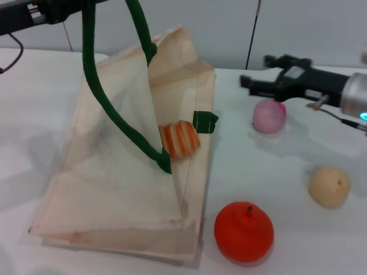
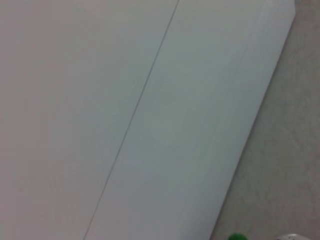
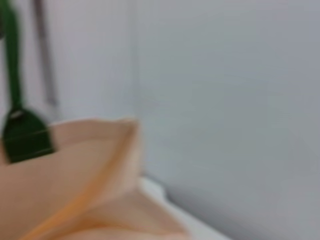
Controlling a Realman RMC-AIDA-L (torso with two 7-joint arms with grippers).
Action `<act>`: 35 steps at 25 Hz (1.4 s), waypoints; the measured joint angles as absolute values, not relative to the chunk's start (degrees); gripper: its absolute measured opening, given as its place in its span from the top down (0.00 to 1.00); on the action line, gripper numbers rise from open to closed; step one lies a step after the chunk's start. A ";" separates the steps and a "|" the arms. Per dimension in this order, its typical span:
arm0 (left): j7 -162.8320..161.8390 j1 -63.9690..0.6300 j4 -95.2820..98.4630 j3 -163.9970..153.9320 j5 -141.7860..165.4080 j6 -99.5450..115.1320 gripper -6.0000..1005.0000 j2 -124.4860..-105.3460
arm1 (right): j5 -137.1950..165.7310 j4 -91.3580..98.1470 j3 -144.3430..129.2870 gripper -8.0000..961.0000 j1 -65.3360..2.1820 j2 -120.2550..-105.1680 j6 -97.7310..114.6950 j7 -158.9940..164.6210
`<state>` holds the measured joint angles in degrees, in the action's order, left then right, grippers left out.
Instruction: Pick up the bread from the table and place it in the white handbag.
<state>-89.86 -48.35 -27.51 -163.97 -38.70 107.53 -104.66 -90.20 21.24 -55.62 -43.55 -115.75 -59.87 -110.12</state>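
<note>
Cream-beige fabric tote, the white handbag [image 1: 114,172], is seen lying on the plain white table [image 1: 275,172], one side drawn up by a dark green rope handle [image 1: 109,103] that runs to the upper left corner of the head view. The left gripper [image 1: 46,10] is found there, at the top of that handle; it is clamped on the rope. The bread [image 1: 179,139], a ridged orange-and-cream striped loaf, is seen at the mouth of the bag, resting on the cream fabric just beside the lower end of the lifted handle and near a green handle patch [image 1: 205,121].

The right gripper [image 1: 248,81] is held above the table to the right of the bag, its dark fingers [image 1: 261,86] pointed toward the bag with a gap between them; nothing is held. A round pink ball [image 1: 269,116] lies just below it. A round beige ball [image 1: 329,187] and a round orange-red fruit [image 1: 244,231] are noted nearer the robot, well apart.
</note>
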 joint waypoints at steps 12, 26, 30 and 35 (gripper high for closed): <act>-90.76 -47.80 -27.51 -163.92 -39.62 104.13 0.78 -105.23 | -90.28 21.16 -48.74 0.07 -40.95 -115.71 -59.89 -112.06; -69.87 -44.16 -28.07 -163.85 -53.76 100.75 0.24 -111.96 | -99.90 15.85 -41.46 0.07 -38.78 -116.07 -60.36 -127.10; -55.82 -41.70 -27.70 -163.48 -59.05 97.67 0.18 -115.64 | -108.82 11.84 -40.94 0.07 -38.46 -116.15 -60.38 -136.08; -42.54 -38.52 -18.82 -163.05 -65.18 90.71 0.17 -116.46 | -119.48 8.53 -40.91 0.07 -37.85 -116.26 -61.68 -143.11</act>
